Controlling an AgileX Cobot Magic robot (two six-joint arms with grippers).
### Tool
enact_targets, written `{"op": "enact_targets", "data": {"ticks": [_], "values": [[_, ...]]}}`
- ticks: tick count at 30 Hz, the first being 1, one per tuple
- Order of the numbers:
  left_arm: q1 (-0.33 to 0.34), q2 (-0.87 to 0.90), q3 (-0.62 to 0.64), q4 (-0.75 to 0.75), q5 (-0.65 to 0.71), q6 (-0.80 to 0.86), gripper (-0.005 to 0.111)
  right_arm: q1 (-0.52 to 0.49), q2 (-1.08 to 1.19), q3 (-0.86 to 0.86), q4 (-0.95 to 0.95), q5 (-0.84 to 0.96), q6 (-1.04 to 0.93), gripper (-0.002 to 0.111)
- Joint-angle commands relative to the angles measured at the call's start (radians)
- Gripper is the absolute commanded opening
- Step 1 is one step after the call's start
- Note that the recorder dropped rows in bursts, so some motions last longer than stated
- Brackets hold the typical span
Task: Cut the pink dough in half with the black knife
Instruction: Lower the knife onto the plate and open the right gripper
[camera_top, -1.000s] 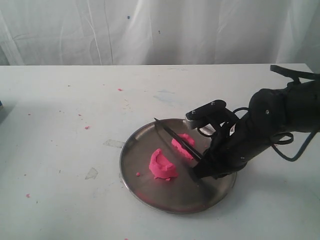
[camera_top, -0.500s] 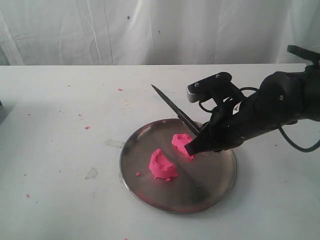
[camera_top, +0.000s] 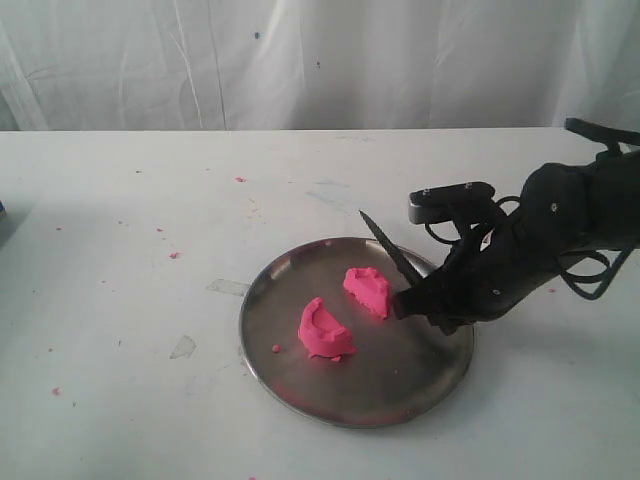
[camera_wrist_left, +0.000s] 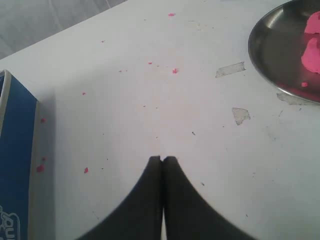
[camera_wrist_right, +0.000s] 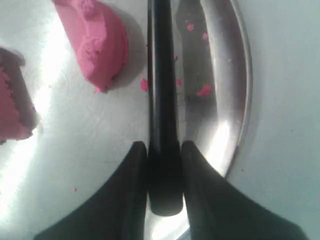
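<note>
Right end effector (camera_top: 408, 299) holds black knife (camera_top: 390, 254) pointing up-left.

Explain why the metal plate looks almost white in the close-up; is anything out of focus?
Right wrist view: glare washes the round steel plate nearly white beside the bright pink dough pieces; the right end effector gripping the slim black knife is soft. Left wrist view: the shut left end effector is blurred. Exterior view: soft, even light.

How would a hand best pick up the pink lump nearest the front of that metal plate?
Probably from straight above, pinching across its cut face and rounded back. The pink dough half lies low inside the steel plate, whose raised rim would likely hinder a sideways approach.
</note>
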Motion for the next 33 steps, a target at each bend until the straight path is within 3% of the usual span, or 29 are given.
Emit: {"op": "enact_targets", "data": {"ticks": [1,11,18,24,33], "values": [[-0.006,-0.007,-0.004,0.008,0.003,0.002,0.0,0.0,0.029,0.0,-0.005,0.024,0.007,0.0],[-0.006,-0.007,-0.004,0.008,0.003,0.002,0.0,0.0,0.035,0.0,-0.003,0.02,0.003,0.0],[-0.006,-0.007,-0.004,0.008,0.003,0.002,0.0,0.0,0.035,0.0,-0.003,0.022,-0.02,0.016],[-0.006,-0.007,-0.004,0.008,0.003,0.002,0.0,0.0,0.041,0.0,-0.003,0.02,-0.032,0.017],[-0.006,-0.007,-0.004,0.008,0.003,0.002,0.0,0.003,0.048,0.0,0.019,0.011,-0.044,0.028]]}}
